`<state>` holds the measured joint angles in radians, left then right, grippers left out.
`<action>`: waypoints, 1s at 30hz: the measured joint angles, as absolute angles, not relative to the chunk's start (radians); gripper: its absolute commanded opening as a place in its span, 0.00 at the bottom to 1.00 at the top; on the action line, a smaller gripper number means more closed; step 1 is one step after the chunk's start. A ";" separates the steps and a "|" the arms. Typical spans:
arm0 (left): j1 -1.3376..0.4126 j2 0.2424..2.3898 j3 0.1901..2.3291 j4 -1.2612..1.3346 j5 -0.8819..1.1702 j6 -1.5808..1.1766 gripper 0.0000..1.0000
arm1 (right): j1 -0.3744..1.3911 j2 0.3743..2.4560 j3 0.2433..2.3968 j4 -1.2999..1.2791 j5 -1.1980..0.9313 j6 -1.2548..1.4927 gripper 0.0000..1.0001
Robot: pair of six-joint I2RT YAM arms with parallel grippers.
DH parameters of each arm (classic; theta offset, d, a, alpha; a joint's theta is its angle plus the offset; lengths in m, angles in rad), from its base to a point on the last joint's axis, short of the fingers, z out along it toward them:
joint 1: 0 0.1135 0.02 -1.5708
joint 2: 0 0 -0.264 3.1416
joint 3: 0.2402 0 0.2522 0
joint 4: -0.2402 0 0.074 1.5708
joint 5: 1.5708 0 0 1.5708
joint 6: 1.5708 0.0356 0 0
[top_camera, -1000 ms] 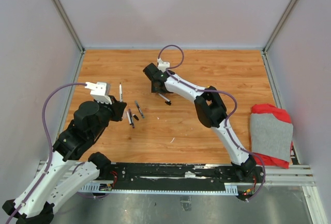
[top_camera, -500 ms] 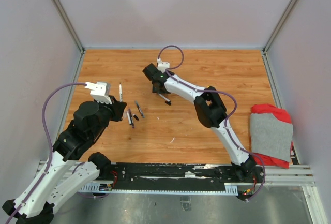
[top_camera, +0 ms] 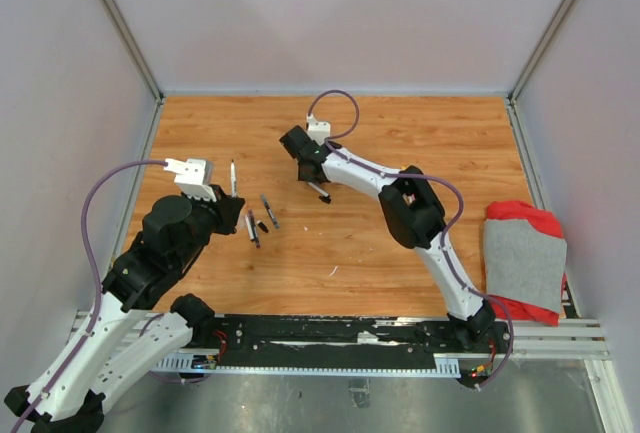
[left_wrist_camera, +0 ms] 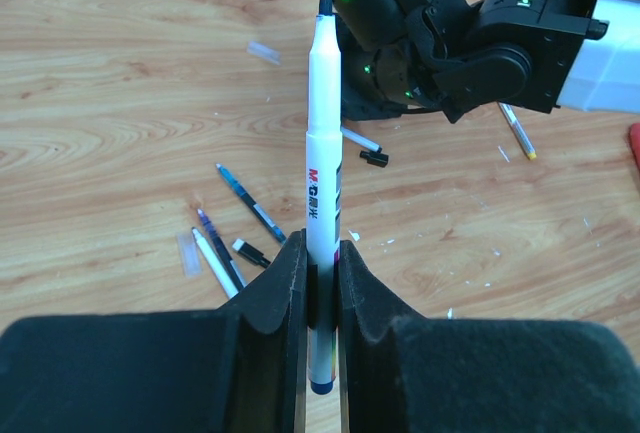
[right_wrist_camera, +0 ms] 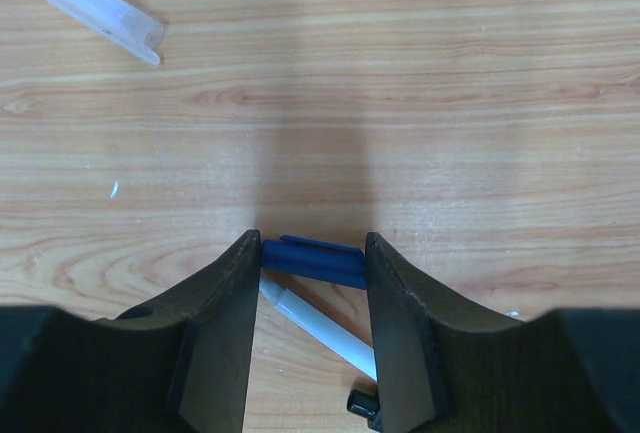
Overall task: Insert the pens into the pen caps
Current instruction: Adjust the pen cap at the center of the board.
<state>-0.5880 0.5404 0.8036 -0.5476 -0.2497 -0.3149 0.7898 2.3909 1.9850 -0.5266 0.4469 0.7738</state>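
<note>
My left gripper [left_wrist_camera: 320,248] is shut on a white pen [left_wrist_camera: 322,173] that stands up out of the jaws, dark tip on top. In the top view this pen [top_camera: 233,179] shows at the left gripper [top_camera: 231,203], left of the loose pens [top_camera: 251,228]. My right gripper [right_wrist_camera: 312,253] points down at the table, and its fingers touch both ends of a dark blue pen cap [right_wrist_camera: 312,261]. A white pen [right_wrist_camera: 322,329] and a black cap [right_wrist_camera: 364,405] lie just below it. In the top view the right gripper [top_camera: 305,167] is at the table's middle back.
Three loose pens [left_wrist_camera: 250,205] and a black cap [left_wrist_camera: 250,252] lie left of the held pen in the left wrist view. A clear cap [right_wrist_camera: 103,11] rests at the far left of the right wrist view. A pen with a yellow tip [left_wrist_camera: 517,131] lies further right. A red and grey cloth [top_camera: 525,261] sits at the right edge.
The right gripper's jaws have narrowed onto the dark blue cap, and that arm shifted slightly. The left arm and its pen have not moved.
</note>
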 measured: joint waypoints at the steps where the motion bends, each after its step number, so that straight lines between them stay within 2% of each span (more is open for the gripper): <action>1: -0.588 0.540 0.804 -0.548 -0.250 -0.315 0.00 | 0.788 2.384 1.973 -0.517 0.443 0.766 0.42; 10: -0.588 0.541 0.804 -0.548 -0.250 -0.315 0.01 | 0.699 2.220 1.733 -0.366 0.258 0.624 0.42; 17: -0.588 0.541 0.804 -0.548 -0.249 -0.315 0.00 | 0.614 2.053 1.567 -0.335 0.080 0.442 0.46; 30: -0.588 0.542 0.804 -0.548 -0.250 -0.315 0.00 | 0.610 1.755 1.195 -0.364 -0.217 0.054 0.46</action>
